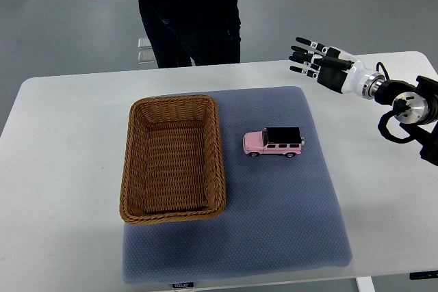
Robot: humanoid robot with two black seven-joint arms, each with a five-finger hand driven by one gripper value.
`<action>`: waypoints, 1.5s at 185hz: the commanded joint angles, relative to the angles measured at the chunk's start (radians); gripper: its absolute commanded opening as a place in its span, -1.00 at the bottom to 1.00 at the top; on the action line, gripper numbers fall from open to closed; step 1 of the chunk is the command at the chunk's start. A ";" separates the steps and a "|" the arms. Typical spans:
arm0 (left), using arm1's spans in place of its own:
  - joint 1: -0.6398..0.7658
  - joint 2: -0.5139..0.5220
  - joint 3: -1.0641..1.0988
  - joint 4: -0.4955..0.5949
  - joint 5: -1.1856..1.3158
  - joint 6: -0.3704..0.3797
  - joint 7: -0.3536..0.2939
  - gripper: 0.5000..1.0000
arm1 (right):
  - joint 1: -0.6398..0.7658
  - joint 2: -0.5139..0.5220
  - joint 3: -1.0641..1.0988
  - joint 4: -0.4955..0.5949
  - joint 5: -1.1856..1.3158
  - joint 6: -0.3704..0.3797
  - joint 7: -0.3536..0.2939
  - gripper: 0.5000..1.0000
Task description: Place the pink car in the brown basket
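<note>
Fingers [306, 56] spread and holding nothing, task not yet begun.
Right hand [321, 63] is hovering over the far right of the bench [61, 141], well apart from the pink car [273, 143], which is sitting on the blue mat [274, 223] just beside the empty brown basket [173, 158]. Reaching, grasping and placing are all remaining; a person [188, 11] is standing behind.

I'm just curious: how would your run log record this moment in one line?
right hand: open, raised, far side | pink car: on mat, untouched | brown basket: empty
</note>
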 commanded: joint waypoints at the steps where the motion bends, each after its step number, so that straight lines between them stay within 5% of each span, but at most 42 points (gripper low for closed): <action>1: 0.000 0.000 0.000 0.001 0.000 0.000 0.000 1.00 | 0.000 0.000 -0.002 0.000 0.000 0.005 0.000 0.66; 100: -0.002 0.000 0.008 -0.001 0.000 0.000 0.000 1.00 | 0.011 -0.008 -0.002 0.002 -0.247 0.138 0.032 0.66; 182: -0.002 0.000 0.008 -0.002 0.000 0.000 0.000 1.00 | 0.077 -0.038 -0.009 0.018 -0.715 0.158 0.250 0.66; 222: -0.002 0.000 0.008 -0.002 0.000 0.000 0.000 1.00 | 0.082 -0.052 -0.005 0.112 -1.097 0.152 0.353 0.66; 277: -0.002 0.000 0.008 -0.002 0.000 0.000 0.000 1.00 | 0.102 -0.048 -0.020 0.140 -1.387 0.129 0.364 0.66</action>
